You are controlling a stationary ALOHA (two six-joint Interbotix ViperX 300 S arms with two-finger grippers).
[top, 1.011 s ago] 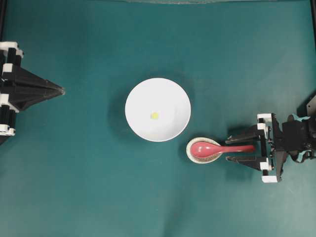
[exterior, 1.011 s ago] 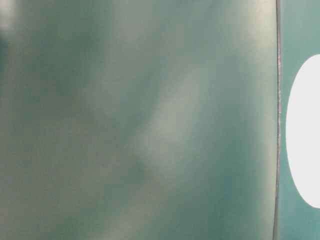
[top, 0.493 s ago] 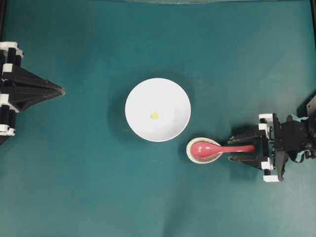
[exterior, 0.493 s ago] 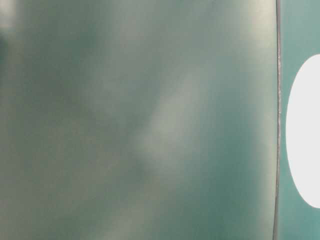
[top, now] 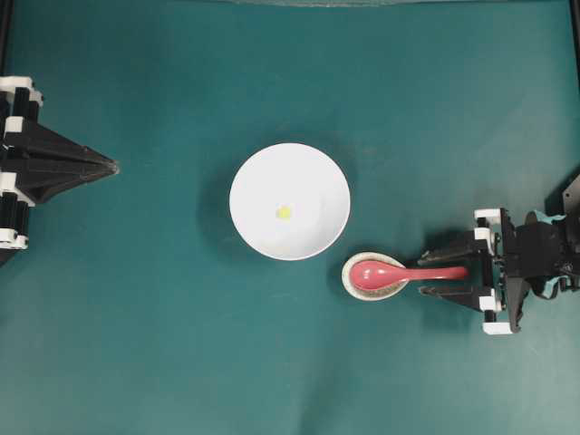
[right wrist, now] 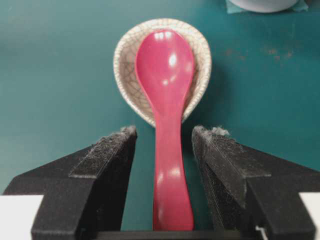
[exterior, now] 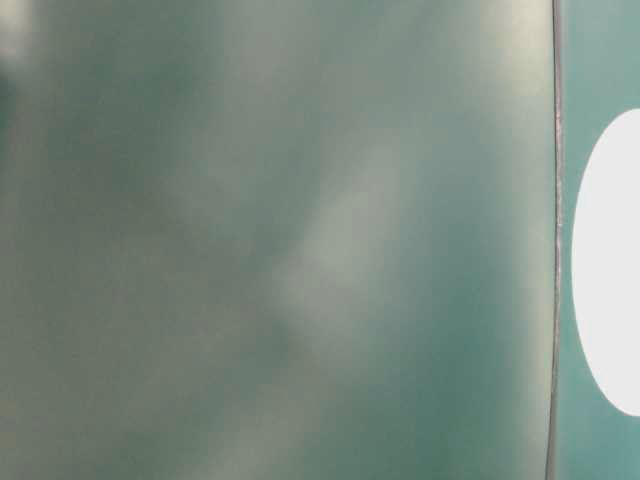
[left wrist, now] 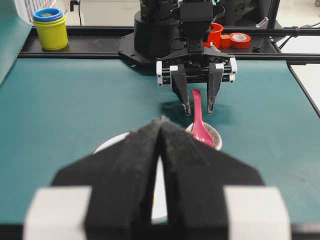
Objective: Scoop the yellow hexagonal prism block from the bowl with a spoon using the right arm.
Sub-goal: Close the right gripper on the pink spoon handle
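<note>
The white bowl [top: 313, 177] stands at the middle of the teal table, and the tiny yellow hexagonal prism block [top: 284, 212] lies inside it. To its lower right, the pink-red spoon [top: 381, 273] rests with its scoop in a speckled rest [top: 348, 277] and its handle pointing right. My right gripper [top: 420, 274] is open, with one finger on each side of the handle. In the right wrist view, teal gaps show between the spoon [right wrist: 167, 95] and both pads [right wrist: 107, 155]. My left gripper [top: 111, 167] is shut at the left edge, holding nothing.
Stacked yellow and blue cups [left wrist: 50, 27] and red tape rolls [left wrist: 240, 39] sit on the black rail behind the right arm's base. The table-level view is a blur, with only part of the bowl [exterior: 610, 260] showing at its right edge.
The right gripper's fingers are still open around the spoon handle. The spoon, bowl, block and left arm have not moved.
</note>
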